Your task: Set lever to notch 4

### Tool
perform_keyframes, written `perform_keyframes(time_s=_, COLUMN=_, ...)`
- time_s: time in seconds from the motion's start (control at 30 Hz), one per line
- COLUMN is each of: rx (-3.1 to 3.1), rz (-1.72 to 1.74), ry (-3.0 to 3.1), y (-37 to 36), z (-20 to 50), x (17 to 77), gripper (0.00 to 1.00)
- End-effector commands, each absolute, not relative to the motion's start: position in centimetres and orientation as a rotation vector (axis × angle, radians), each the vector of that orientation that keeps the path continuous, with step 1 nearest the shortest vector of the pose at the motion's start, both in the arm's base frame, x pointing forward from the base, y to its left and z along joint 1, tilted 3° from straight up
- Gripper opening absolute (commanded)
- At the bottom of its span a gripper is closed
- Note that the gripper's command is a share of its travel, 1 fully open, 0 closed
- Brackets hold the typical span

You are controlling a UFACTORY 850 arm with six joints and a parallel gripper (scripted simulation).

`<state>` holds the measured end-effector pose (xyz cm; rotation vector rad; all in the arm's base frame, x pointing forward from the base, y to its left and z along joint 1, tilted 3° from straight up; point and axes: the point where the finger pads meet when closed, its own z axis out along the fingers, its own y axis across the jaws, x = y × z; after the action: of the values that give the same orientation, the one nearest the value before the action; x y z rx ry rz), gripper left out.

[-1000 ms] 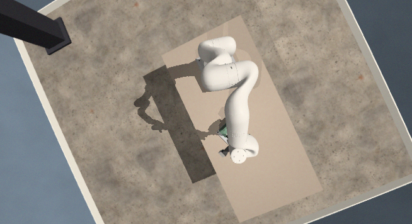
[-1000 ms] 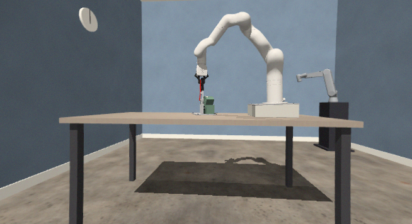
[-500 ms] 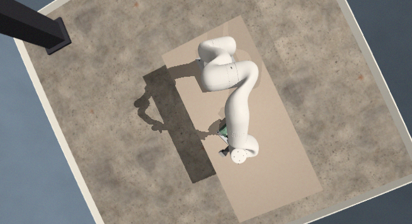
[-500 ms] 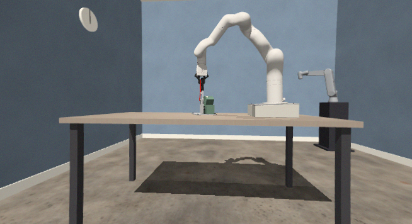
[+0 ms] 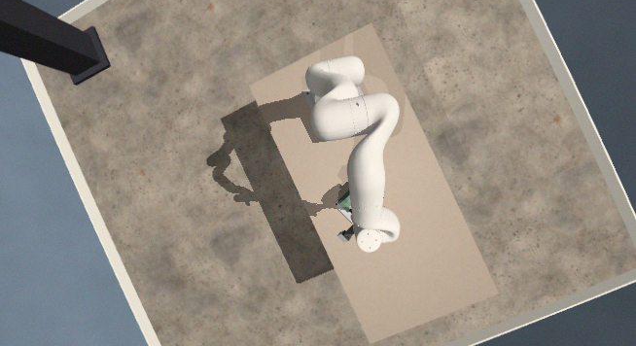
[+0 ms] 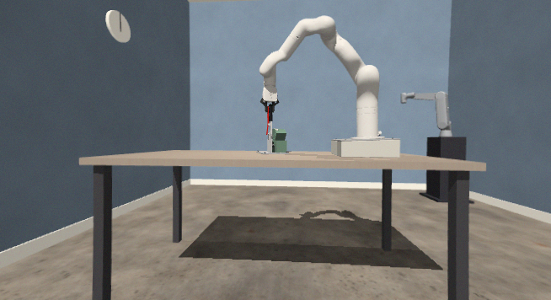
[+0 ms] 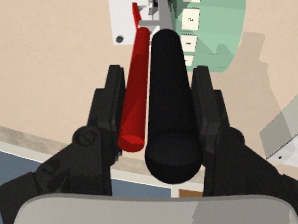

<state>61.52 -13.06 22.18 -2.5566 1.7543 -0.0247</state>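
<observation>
Near the middle of the table (image 6: pixel 211 159), the white arm (image 6: pixel 320 32) arched over from its pale base block (image 6: pixel 389 147) and pointed straight down at the lever unit (image 6: pixel 278 141). From the wrist view, the gripper (image 7: pixel 160 106) was closed around two parallel rods: the thick black handle (image 7: pixel 172 110) and the thinner red bar (image 7: pixel 135 92), which lay close along the handle's left side, a thin gap still showing between the two. One black finger (image 7: pixel 109 106) bore on the outer side of the red bar and the other finger (image 7: pixel 206 106) on the far side of the handle, so the pincer was pinching both together. Beyond the rod ends stood a green curved plate (image 7: pixel 222 10) carrying a column of small white number plates (image 7: pixel 190 19); their digits were too blurred to read, and which notch the latch sat in could not be told. From the side view the red bar (image 6: pixel 267 121) stood nearly upright, just under the gripper (image 6: pixel 270 103), with the green block beside it
</observation>
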Motion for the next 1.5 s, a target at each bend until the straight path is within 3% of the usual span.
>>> perform_keyframes(time_s=0.0, rx=-2.556, rz=-0.027, ry=1.754, y=-12.8, z=22.3, x=61.5, gripper=0.00)
perform_keyframes(time_s=1.47, rx=-2.556, rz=-0.027, ry=1.754, y=-6.0, z=22.1, x=58.9, gripper=0.00)
